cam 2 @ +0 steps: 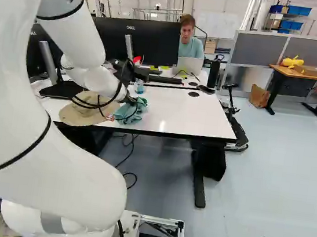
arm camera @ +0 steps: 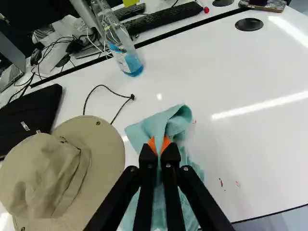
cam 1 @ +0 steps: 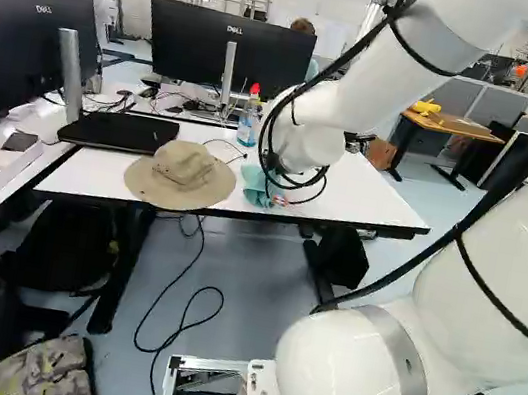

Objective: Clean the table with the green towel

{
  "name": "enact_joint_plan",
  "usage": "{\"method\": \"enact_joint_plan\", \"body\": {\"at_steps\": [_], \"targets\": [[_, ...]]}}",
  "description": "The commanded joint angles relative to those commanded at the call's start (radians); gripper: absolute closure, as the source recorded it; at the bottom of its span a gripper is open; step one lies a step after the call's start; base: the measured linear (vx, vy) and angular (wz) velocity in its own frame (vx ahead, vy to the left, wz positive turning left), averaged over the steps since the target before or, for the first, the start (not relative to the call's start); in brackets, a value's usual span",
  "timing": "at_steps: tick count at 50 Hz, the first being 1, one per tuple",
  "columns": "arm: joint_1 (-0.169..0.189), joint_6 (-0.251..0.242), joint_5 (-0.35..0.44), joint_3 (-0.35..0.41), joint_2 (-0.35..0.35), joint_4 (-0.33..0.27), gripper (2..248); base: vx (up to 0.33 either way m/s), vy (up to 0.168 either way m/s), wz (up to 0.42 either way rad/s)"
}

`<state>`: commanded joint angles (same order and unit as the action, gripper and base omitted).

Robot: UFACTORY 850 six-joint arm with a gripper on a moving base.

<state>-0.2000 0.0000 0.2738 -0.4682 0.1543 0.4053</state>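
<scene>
The gripper (cam 2: 131, 101) has its two fingers pinching one green towel (arm camera: 166, 127), with orange pads (arm camera: 152, 144) showing at its folds. The towel is bunched between the fingertips and spreads beneath them on the white table (arm camera: 216, 77), by the table's near edge. At least three small red marks (arm camera: 221, 182) show on the tabletop: one just beside the towel, two farther along toward that edge.

On the towel's other side lies one tan hat (arm camera: 41, 178), near it, and against the hat one flat black case (arm camera: 31, 113); its contents cannot be told. One thin black cable (arm camera: 98, 86) curves between hat and bottle.

One clear bottle (arm camera: 126, 57) stands farther back, blue liquid in its lower part, with a red top in the left base view. Two black discs (arm camera: 249, 24) show beyond, one on this table, one past the seam. Two large monitors (cam 1: 226, 47) stand behind and to the side.
</scene>
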Motion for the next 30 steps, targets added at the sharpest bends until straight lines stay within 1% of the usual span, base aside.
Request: {"method": "enact_joint_plan", "body": {"at_steps": [7, 25, 30], "targets": [[0.0, 0.0, 0.0, 0.001, 0.005, 0.0, 225, 0.0, 0.0, 0.0], [0.001, 0.0, 0.0, -0.001, 0.049, 0.0, 225, 0.0, 0.0, 0.0], [0.004, 0.0, 0.0, -0.012, 0.037, 0.0, 225, 0.0, 0.0, 0.0]]}}
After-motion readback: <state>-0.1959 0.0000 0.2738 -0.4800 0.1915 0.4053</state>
